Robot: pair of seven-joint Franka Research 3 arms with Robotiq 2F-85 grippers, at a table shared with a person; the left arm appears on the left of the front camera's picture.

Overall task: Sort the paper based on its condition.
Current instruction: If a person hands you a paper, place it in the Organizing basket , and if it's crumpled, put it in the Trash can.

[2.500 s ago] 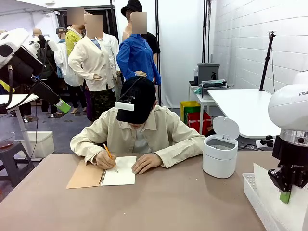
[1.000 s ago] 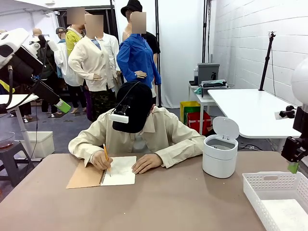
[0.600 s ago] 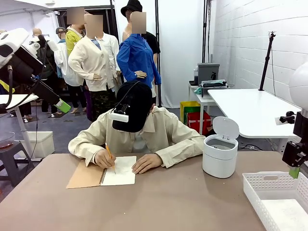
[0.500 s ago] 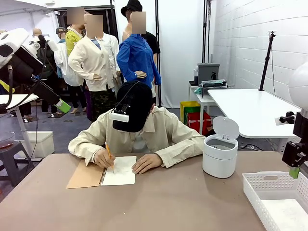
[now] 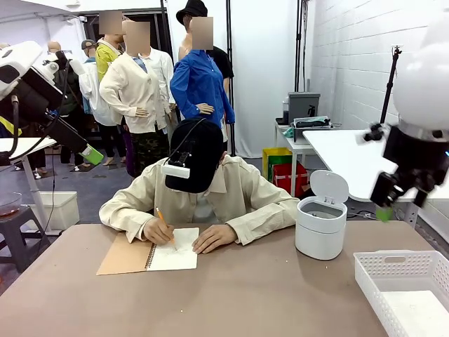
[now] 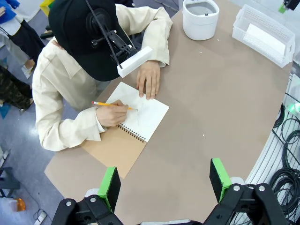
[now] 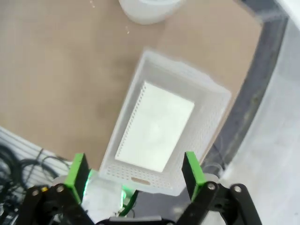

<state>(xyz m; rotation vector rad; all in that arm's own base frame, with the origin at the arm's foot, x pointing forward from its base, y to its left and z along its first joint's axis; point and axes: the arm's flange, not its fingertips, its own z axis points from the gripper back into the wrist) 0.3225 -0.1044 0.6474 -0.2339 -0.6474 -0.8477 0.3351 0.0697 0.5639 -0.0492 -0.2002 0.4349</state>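
Right wrist view: we hang our right gripper spread over paper in the basket; left gripper spread too.

Surface: brown table | far left: open spiral notebook, lying flat | far right: white bin, lid up | near right corner: white basket | far edge: a person's sleeves resting on it

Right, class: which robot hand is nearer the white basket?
Right. The right hand hangs open above the basket at the table's right end; the left hand is raised high at the far left, across the table.
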